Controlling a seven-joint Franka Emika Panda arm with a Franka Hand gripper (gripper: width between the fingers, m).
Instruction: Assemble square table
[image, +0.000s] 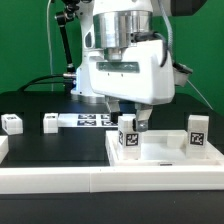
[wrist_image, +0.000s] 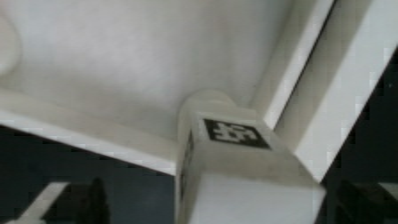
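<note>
One peg leg (image: 128, 138) upright at corner of square table top (image: 170, 152), lower right of frame. Gripper (image: 131, 121) directly over it, fingertips at leg's upper end. Cannot tell if jaws clamp leg or stand slack. Spare leg (image: 12, 123) at far left. Judged light, stiff, smooth plastic, slip-prone: pinch leg across upper shaft, squarely. Top likely shifts if pushed.

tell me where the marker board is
Exterior view, left of centre: the marker board lies flat on the table between a loose leg and the gripper.
</note>
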